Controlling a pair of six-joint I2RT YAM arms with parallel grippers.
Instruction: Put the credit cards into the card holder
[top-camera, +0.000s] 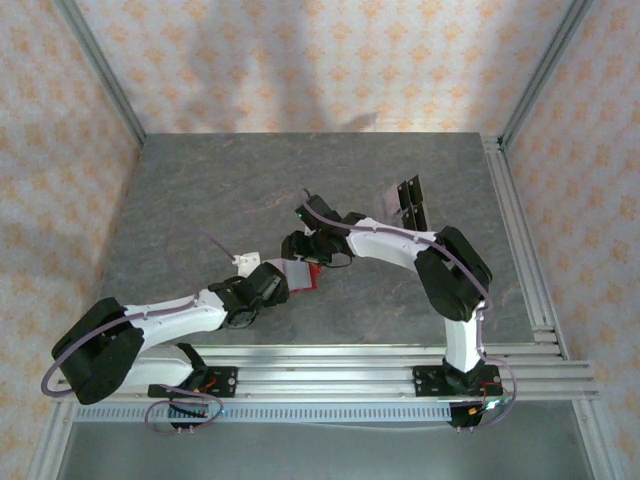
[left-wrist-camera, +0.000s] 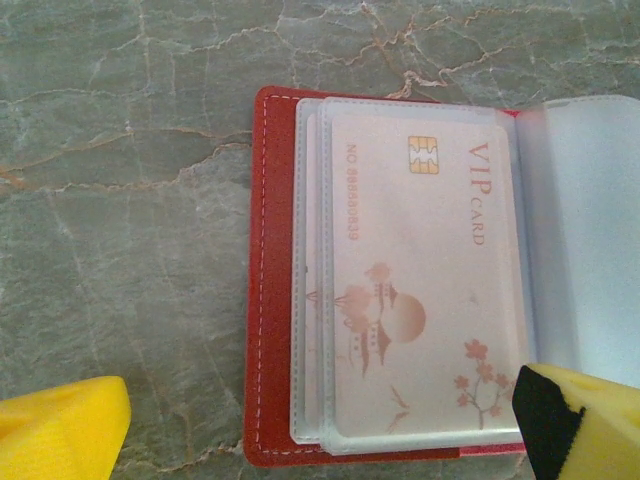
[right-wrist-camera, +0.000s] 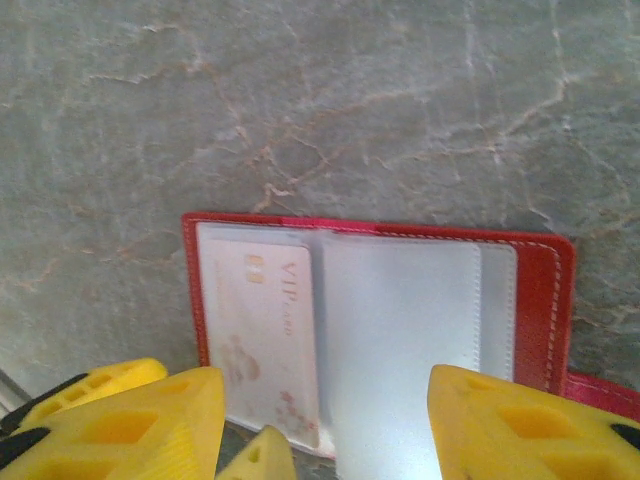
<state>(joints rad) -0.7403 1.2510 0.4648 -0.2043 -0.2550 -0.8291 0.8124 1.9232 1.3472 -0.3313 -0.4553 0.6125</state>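
The red card holder (left-wrist-camera: 270, 300) lies open on the table, its clear sleeves fanned out. A pale pink VIP credit card (left-wrist-camera: 425, 270) sits inside one sleeve. My left gripper (left-wrist-camera: 320, 440) is open just above the wallet's near edge, one yellow finger (left-wrist-camera: 60, 430) over bare table and the other over the sleeve's corner. My right gripper (right-wrist-camera: 330, 440) hovers open over the wallet (right-wrist-camera: 545, 300) from the other side, above the same card (right-wrist-camera: 265, 330) and an empty sleeve (right-wrist-camera: 400, 340). More credit cards (top-camera: 405, 200) lie at the back right.
The grey marbled tabletop (top-camera: 200, 200) surrounds the wallet (top-camera: 312, 276). Both arms meet at the table's middle, wrists close together. A metal rail frame (top-camera: 520, 250) runs along the right edge and the front.
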